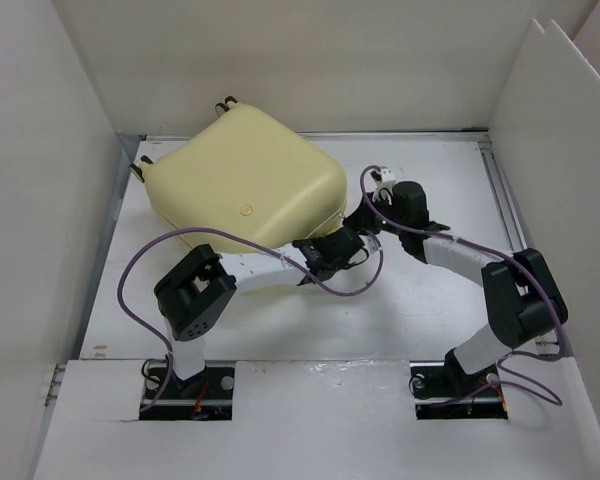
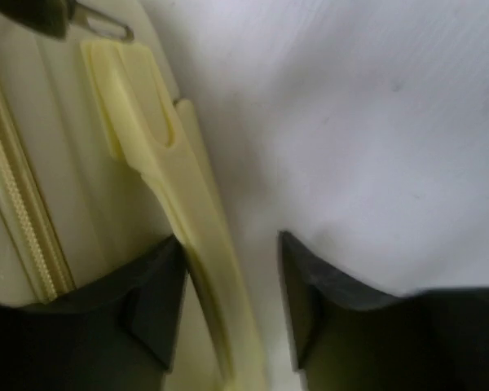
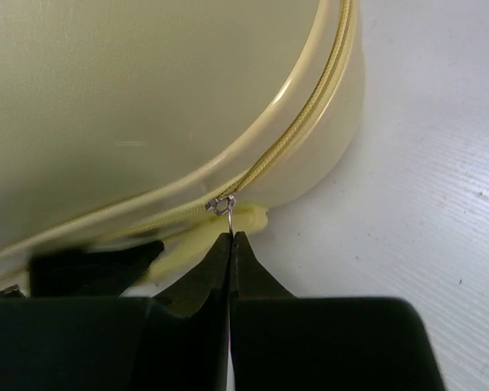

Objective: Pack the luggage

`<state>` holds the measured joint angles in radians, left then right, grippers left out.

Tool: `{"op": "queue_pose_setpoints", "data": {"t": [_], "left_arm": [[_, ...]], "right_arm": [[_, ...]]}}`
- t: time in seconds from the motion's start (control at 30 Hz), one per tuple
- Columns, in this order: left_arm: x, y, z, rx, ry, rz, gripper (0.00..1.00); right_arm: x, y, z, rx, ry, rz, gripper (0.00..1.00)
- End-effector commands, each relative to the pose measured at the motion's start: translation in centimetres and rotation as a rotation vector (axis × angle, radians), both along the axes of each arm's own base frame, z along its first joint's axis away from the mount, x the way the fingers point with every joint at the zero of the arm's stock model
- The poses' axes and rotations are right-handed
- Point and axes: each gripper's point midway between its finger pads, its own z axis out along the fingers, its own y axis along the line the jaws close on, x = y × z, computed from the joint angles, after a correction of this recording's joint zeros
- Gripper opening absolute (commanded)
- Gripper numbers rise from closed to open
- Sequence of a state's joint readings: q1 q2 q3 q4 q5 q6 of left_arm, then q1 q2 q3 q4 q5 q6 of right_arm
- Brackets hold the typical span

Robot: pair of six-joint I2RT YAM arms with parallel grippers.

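Note:
The luggage (image 1: 240,180) is a pale yellow hard-shell suitcase lying closed at the back left of the table. My right gripper (image 1: 358,218) is at its near right corner. In the right wrist view it (image 3: 231,238) is shut on the small metal zipper pull (image 3: 228,210) of the zip (image 3: 310,114). My left gripper (image 1: 325,255) is beside it at the suitcase's near edge. In the left wrist view it (image 2: 228,240) is open, its fingers either side of the suitcase's pale yellow handle bar (image 2: 159,155).
White walls stand close on the left (image 1: 40,200), back and right (image 1: 560,150). A white board (image 1: 330,420) covers the near edge around the arm bases. Purple cables (image 1: 130,280) loop off both arms. The suitcase's small wheels (image 1: 225,102) face the back wall.

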<state>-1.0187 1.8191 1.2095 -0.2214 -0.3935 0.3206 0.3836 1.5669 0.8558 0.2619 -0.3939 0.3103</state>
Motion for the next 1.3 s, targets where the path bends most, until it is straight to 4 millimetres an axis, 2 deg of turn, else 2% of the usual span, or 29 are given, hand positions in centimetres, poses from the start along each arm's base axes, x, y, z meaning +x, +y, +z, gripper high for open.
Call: {"op": "queue_pose_setpoints", "data": {"t": [0.0, 0.03, 0.07, 0.1, 0.17, 0.3, 0.33, 0.4, 0.43, 0.47, 0.53, 0.57, 0.7, 0.8, 0.83, 0.93, 0.97, 1.03, 1.07, 1.13, 1.27], "left_arm": [[-0.3, 8.2, -5.4, 0.278, 0.147, 0.040, 0.37], [-0.7, 8.2, -5.6, 0.276, 0.168, 0.030, 0.17], [-1.4, 8.0, -6.2, 0.276, 0.212, -0.004, 0.00], [-2.5, 8.5, -7.0, 0.293, 0.263, -0.030, 0.00], [-4.5, 8.3, -7.4, 0.255, 0.361, -0.123, 0.00], [-8.2, 9.6, -6.3, 0.207, 0.456, -0.295, 0.00], [-9.4, 10.9, -5.7, 0.213, 0.455, -0.336, 0.00], [-10.3, 12.5, -5.3, 0.261, 0.440, -0.448, 0.00], [-11.4, 13.2, -4.5, 0.258, 0.450, -0.502, 0.00], [-12.2, 14.2, -5.0, 0.279, 0.458, -0.526, 0.00], [-12.7, 14.9, -4.7, 0.302, 0.456, -0.592, 0.00], [-13.2, 15.6, -4.5, 0.321, 0.469, -0.609, 0.00], [-13.9, 15.3, -4.0, 0.297, 0.462, -0.694, 0.00], [-14.9, 15.0, -4.1, 0.303, 0.449, -0.738, 0.00], [-15.0, 14.9, -4.1, 0.306, 0.447, -0.747, 0.00], [-15.8, 15.2, -4.6, 0.309, 0.471, -0.752, 0.00], [-16.1, 15.4, -4.9, 0.311, 0.482, -0.743, 0.00], [-16.1, 15.5, -4.9, 0.307, 0.485, -0.733, 0.00], [-16.1, 15.5, -4.9, 0.307, 0.485, -0.733, 0.00], [-16.2, 15.5, -4.9, 0.300, 0.491, -0.715, 0.00], [-16.1, 15.2, -5.0, 0.286, 0.491, -0.692, 0.00]], "right_arm": [[3.1, -2.1, 1.8, 0.003, -0.081, -0.108, 0.00], [3.1, -2.1, 1.5, 0.000, -0.073, -0.108, 0.00], [3.1, -2.0, 1.5, 0.006, -0.067, -0.112, 0.00], [3.2, -2.2, 1.4, 0.002, -0.068, -0.121, 0.00], [3.4, -2.3, 0.9, -0.007, -0.060, -0.133, 0.00], [3.1, -3.9, -1.1, -0.039, -0.006, -0.209, 0.00], [3.3, -4.5, -1.5, -0.050, 0.002, -0.247, 0.00], [3.0, -4.7, -1.0, -0.060, -0.017, -0.273, 0.00], [2.9, -4.9, -1.5, -0.079, -0.016, -0.294, 0.00], [3.0, -5.0, -1.5, -0.083, -0.018, -0.303, 0.00], [2.7, -4.2, -1.5, -0.092, -0.024, -0.297, 0.00], [3.2, -4.6, -0.8, -0.095, -0.045, -0.325, 0.00], [4.0, -5.4, -0.3, -0.117, -0.072, -0.373, 0.00], [6.0, -5.8, 0.9, -0.142, -0.113, -0.400, 0.00], [7.2, -6.2, 2.1, -0.141, -0.131, -0.430, 0.00], [9.3, -8.3, 3.1, -0.179, -0.165, -0.518, 0.00], [10.2, -9.1, 4.4, -0.169, -0.189, -0.551, 0.00], [10.9, -9.9, 5.5, -0.173, -0.216, -0.581, 0.00], [11.4, -10.1, 6.7, -0.173, -0.243, -0.599, 0.00], [11.9, -10.5, 7.3, -0.204, -0.270, -0.605, 0.00], [12.1, -11.5, 7.0, -0.279, -0.275, -0.627, 0.00]]}}
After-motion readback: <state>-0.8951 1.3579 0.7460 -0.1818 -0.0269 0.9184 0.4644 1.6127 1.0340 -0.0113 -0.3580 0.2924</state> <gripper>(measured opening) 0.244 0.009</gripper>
